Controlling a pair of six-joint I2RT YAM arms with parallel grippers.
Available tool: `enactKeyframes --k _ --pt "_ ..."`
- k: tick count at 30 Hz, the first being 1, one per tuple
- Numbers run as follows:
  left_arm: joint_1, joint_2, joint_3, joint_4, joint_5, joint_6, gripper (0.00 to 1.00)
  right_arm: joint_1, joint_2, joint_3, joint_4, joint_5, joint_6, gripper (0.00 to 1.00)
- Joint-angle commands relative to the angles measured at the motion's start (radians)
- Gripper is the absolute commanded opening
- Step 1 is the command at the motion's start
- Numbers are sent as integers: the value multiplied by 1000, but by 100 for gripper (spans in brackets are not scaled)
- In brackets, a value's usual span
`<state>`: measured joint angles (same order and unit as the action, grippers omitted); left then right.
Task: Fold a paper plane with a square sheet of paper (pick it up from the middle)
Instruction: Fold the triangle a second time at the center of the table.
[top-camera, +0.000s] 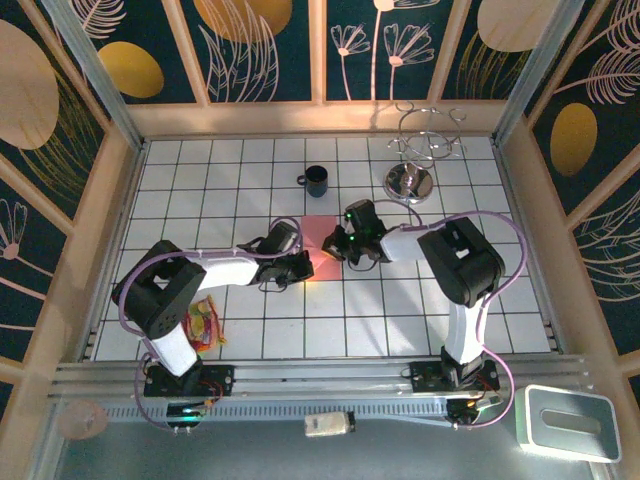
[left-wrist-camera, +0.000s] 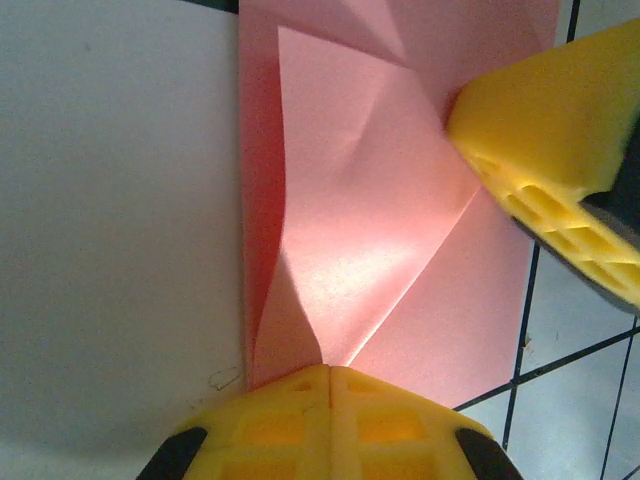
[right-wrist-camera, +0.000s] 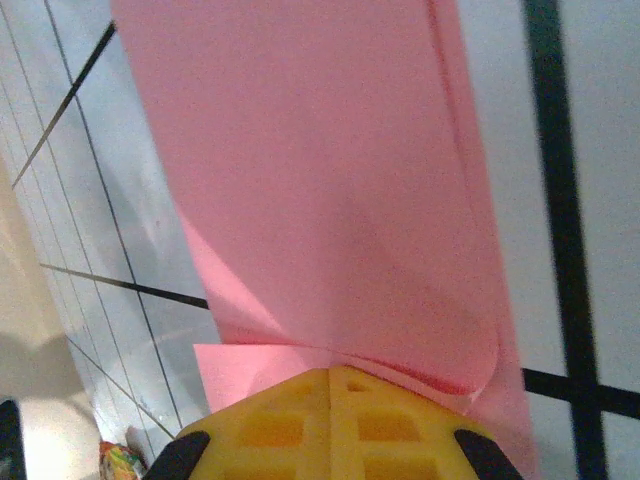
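The paper plane (top-camera: 318, 238) lies flat near the middle of the white tiled table (top-camera: 420, 310), between the two arms. It is only part-folded: a pink sheet with slanted flaps laid over it, not yet a narrow dart. The left tool (left-wrist-camera: 330, 385) has its fingers pressed together, tips right at the near edge of the paper where two creases run into a raised ridge. Whether a layer is caught between the pads I cannot tell. The right tool (right-wrist-camera: 335, 385) is pressed together as well, its tips at a rolled-over edge of the sheet that is not flattened (the loop stands up a little from the layer beneath). In the left wrist view, one yellow finger (left-wrist-camera: 540, 120) of the right tool is at the paper's right side.

The step in hand looks like setting a fold. To do it well, I judge that one tool should pin the sheet while the other runs along the loop from end to end, low and slow. That way the crease falls straight and the edges meet the centre line. Pressing the middle first risks a crooked crease. Dragging too hard may slide the sheet over the smooth tiles or wrinkle a flap.
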<state>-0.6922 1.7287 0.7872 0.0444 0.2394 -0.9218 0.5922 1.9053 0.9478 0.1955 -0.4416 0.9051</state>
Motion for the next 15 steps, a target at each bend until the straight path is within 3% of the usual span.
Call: enactKeyframes --k 1,15 --pt "5 36 -52 -78 -13 -13 0 -14 -80 108 -114 7 -147 0" --pt "5 23 -54 -72 -4 -12 0 63 -56 123 -219 34 -235 0"
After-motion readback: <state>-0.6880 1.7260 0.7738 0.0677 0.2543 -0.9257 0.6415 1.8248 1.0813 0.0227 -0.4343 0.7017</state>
